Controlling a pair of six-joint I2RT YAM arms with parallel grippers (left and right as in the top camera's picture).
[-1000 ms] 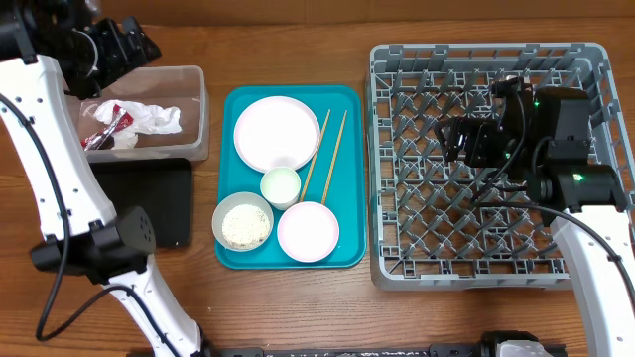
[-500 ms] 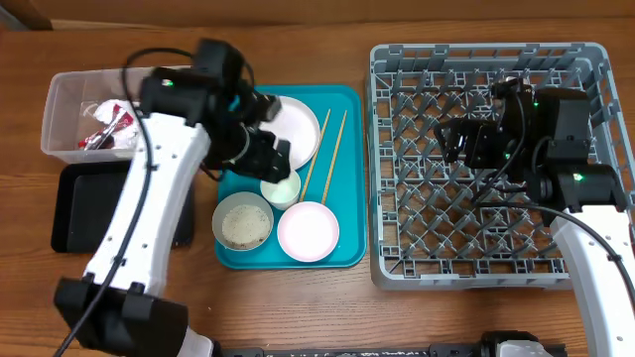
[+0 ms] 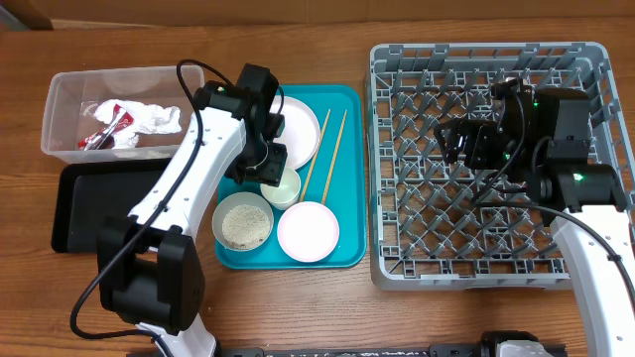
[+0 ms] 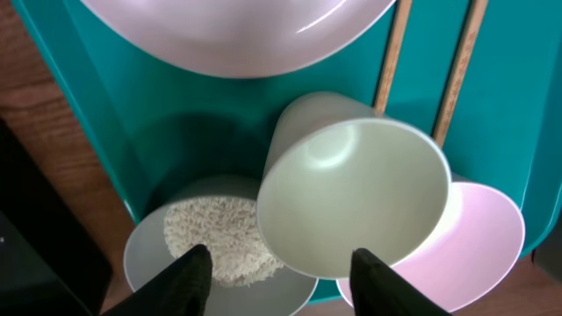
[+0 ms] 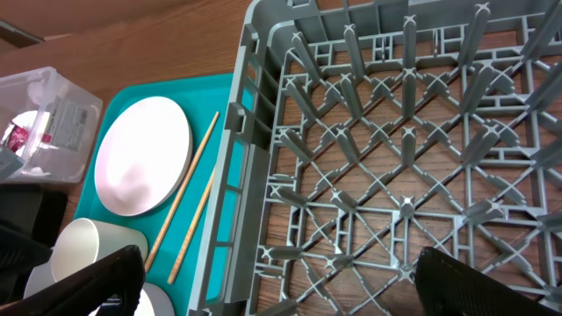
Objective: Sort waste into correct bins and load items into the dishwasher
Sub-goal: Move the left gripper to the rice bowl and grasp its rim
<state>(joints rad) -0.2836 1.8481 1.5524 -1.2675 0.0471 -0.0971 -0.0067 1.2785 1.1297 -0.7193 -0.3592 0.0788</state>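
My left gripper (image 3: 270,171) is open, low over the teal tray, right beside the pale cup (image 3: 282,185). In the left wrist view the cup (image 4: 356,193) sits just ahead of the spread fingers (image 4: 281,283), which do not touch it. The grey bowl of rice (image 3: 243,223) (image 4: 211,250), a white bowl (image 3: 308,230) (image 4: 496,233), the round white plate (image 3: 296,129) and two chopsticks (image 3: 327,154) lie on the tray. The clear tub (image 3: 60,94) holds the red wrapper (image 3: 104,124) and tissue (image 3: 154,119). My right gripper (image 3: 461,144) (image 5: 290,285) is open and empty over the grey rack (image 3: 496,228).
The teal tray (image 3: 347,178) lies between the bins and the rack. The black tray (image 3: 99,203) sits in front of the clear tub, with nothing in it. My left arm crosses over the tray's left edge. The rack (image 5: 395,132) holds no dishes.
My left arm swung from above the clear tub across to the teal tray and came down at the pale cup. The right arm has not moved.
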